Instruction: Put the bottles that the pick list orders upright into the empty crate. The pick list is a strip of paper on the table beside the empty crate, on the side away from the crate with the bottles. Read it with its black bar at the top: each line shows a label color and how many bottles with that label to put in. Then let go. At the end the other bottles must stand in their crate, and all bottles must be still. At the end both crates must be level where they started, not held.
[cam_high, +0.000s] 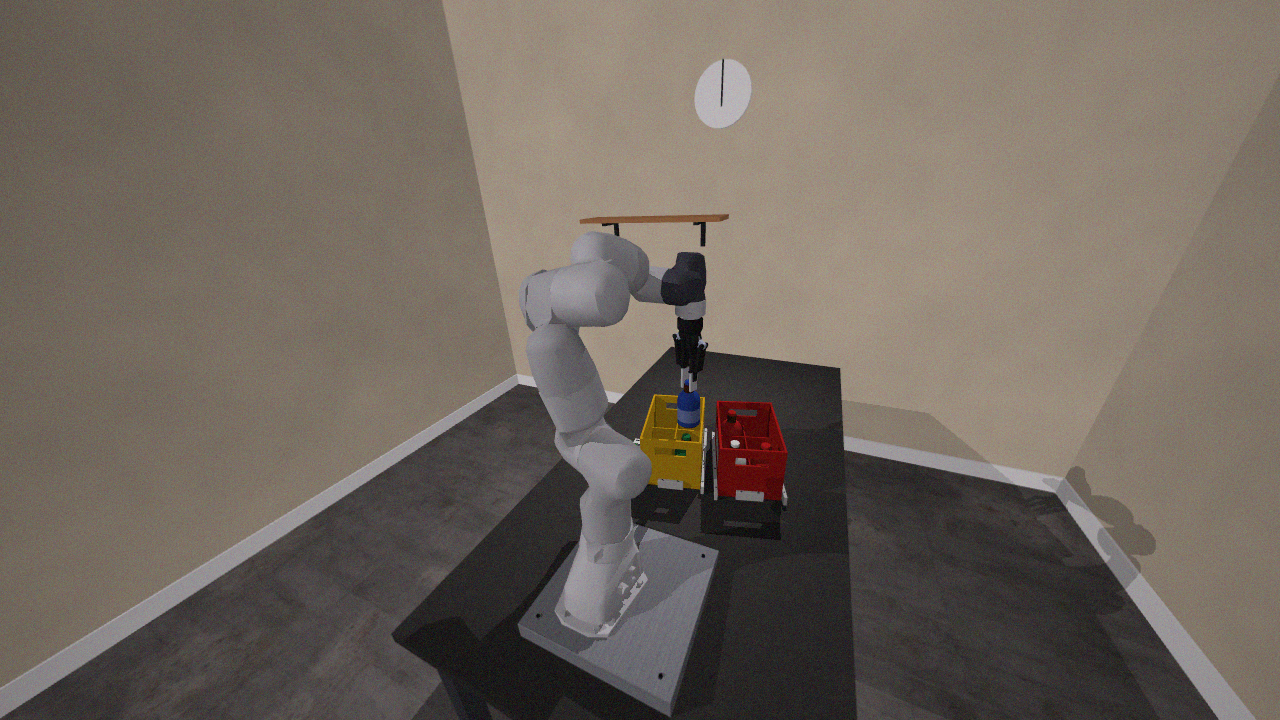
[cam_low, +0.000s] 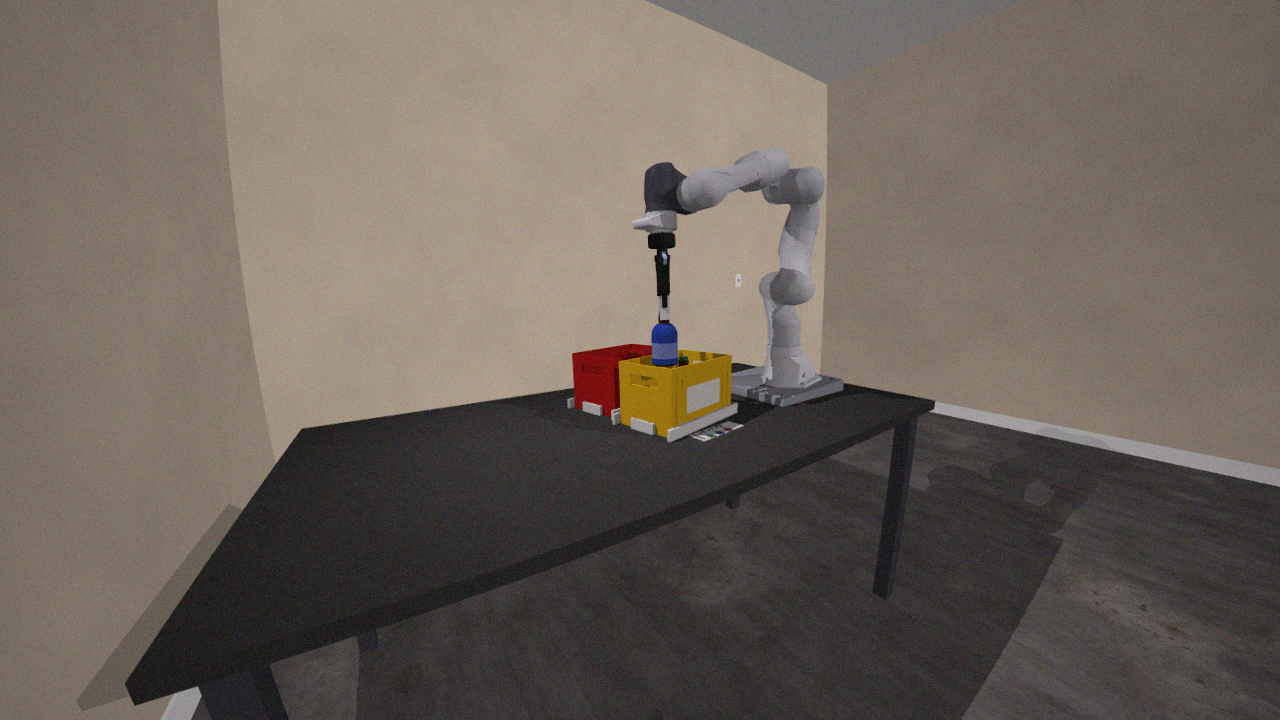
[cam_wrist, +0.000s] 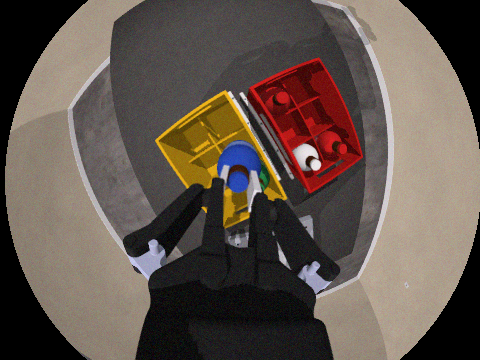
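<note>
My gripper (cam_high: 688, 379) (cam_low: 663, 313) (cam_wrist: 238, 176) is shut on the neck of a blue bottle (cam_high: 688, 407) (cam_low: 664, 343) (cam_wrist: 239, 155). The bottle hangs upright, its lower end at about the rim height of the yellow crate (cam_high: 657, 470) (cam_low: 646, 411) (cam_wrist: 176, 166). A green bottle (cam_high: 685, 438) (cam_low: 683, 360) (cam_wrist: 264, 178) stands in the yellow crate, partly hidden by the blue one in the wrist view. The red crate (cam_high: 750, 479) (cam_low: 593, 380) (cam_wrist: 345, 112) holds two red bottles (cam_wrist: 280, 98) (cam_wrist: 332, 143) and a white bottle (cam_high: 734, 445) (cam_wrist: 305, 156). The pick list (cam_low: 716, 432) lies beside the yellow crate; its lines are unreadable.
White rails (cam_low: 702, 422) (cam_wrist: 267, 145) stand along the crates' lower edges, with a narrow gap between the crates. The arm's base plate (cam_high: 666, 559) (cam_low: 819, 386) is on the same black table (cam_high: 796, 582) (cam_low: 465, 483). A wooden shelf (cam_high: 655, 218) is on the wall behind.
</note>
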